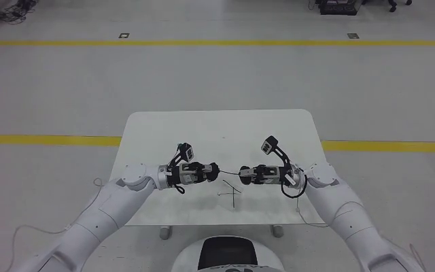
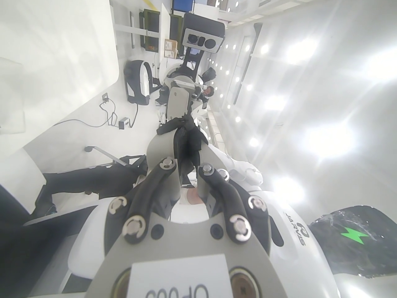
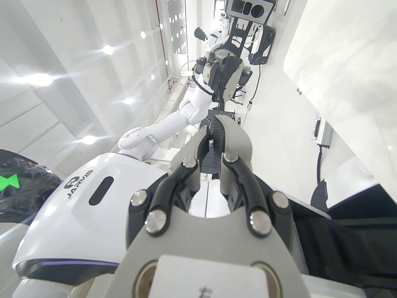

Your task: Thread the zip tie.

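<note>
A thin black zip tie (image 1: 229, 172) spans the short gap between my two grippers, held in the air above the white table (image 1: 285, 129). My left gripper (image 1: 216, 169) is shut on one end and my right gripper (image 1: 242, 175) is shut on the other, tip facing tip. In the right wrist view my right gripper (image 3: 215, 122) is shut, and the zip tie (image 3: 219, 105) runs from it straight to the left gripper (image 3: 220, 77). In the left wrist view my left gripper (image 2: 187, 139) is shut on a dark strip, with the right gripper (image 2: 177, 124) just beyond it.
Two or three loose black zip ties (image 1: 231, 192) lie crossed on the table just below the grippers, near the front edge. The far half of the table is bare white surface. Grey floor with yellow lines (image 1: 61, 140) surrounds the table.
</note>
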Controlling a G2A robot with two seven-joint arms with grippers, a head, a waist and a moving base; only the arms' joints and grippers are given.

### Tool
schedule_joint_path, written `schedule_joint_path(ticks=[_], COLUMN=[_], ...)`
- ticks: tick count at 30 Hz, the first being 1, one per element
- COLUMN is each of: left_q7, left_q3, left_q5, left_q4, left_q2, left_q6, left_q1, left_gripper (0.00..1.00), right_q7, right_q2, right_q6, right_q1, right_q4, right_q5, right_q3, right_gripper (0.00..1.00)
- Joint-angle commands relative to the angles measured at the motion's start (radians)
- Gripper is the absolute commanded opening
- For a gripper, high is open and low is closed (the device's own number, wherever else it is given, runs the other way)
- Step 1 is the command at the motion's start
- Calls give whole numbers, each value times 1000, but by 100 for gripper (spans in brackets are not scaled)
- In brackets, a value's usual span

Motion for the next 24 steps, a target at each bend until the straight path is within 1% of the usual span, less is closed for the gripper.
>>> schedule_joint_path(ticks=[1, 2, 3, 4, 11, 12, 13, 14, 19, 24], left_q7=[-1, -1, -2, -2, 2, 3, 4, 7, 16, 13], left_q3=[-2, -2, -3, -4, -7, -8, -8, -9, -12, -13], left_q5=[1, 2, 2, 3, 18, 20, 24, 28, 44, 61], left_q4=[0, 1, 1, 1, 1, 1, 1, 0, -6, -14], left_q2=[-1, -1, -2, -2, -6, -6, -6, -7, -8, -8], left_q6=[0, 0, 1, 1, 4, 5, 6, 7, 9, 2], left_q1=[1, 1, 2, 3, 3, 3, 3, 3, 5, 5], left_gripper=[0, 0, 0, 0, 0, 23, 87, 100, 100, 100], right_q7=[0, 0, 0, 0, 0, 0, 0, 1, 7, 23], right_q2=[-1, -1, -1, -1, -3, -3, -3, -3, -4, -5], right_q6=[0, 0, 0, 0, 0, 0, 0, 0, 0, 0], right_q1=[0, 0, -1, -1, -2, -2, -2, -3, -2, -1], right_q4=[0, 0, 0, 1, 2, 2, 2, 2, 5, 7], right_q5=[-1, -2, -2, -3, -6, -7, -7, -6, -3, -1], right_q3=[1, 1, 2, 2, 5, 5, 6, 6, 7, 6], right_gripper=[4, 4, 1, 0, 0, 0, 0, 0, 0, 0])
